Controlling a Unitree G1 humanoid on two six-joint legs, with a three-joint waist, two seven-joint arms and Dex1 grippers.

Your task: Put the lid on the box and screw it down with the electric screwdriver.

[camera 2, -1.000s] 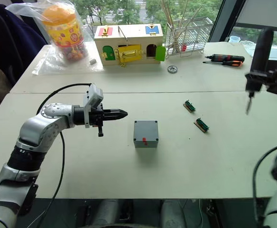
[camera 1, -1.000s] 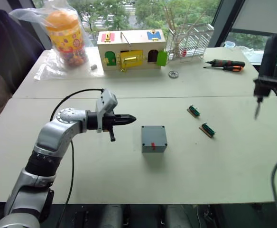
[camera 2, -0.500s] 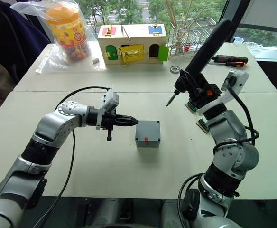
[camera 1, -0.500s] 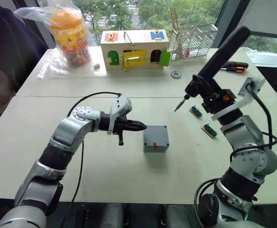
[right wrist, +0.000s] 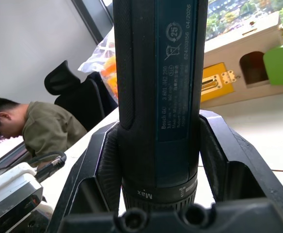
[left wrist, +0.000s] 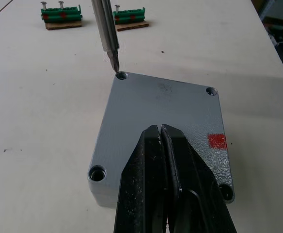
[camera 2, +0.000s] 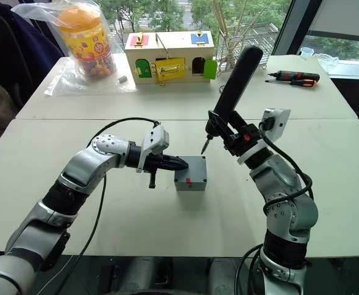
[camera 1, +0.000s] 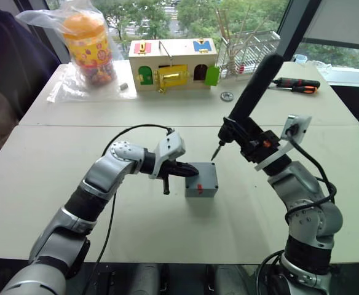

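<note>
The small square grey plastic box (camera 1: 201, 180) sits mid-counter with its flat grey lid (left wrist: 165, 121) on. The left pincer (left wrist: 162, 133), clenched empty, rests on the lid. The right pincer (right wrist: 156, 160) grasps the long dark blue-black electric screwdriver (camera 2: 232, 92), its bit tip at a corner screw hole (left wrist: 121, 76).

In your left wrist view, the left pincer (left wrist: 162, 133), fingers pressed together, covers the near middle of the lid (left wrist: 151, 116), so whether the tips actually touch it is hidden. You can't tell if the electric screwdriver (left wrist: 106, 29) bit sits inside the corner hole; its body is cut off by the edge. The right pincer (right wrist: 156, 160) doesn't hide the tool's lower end.
</note>
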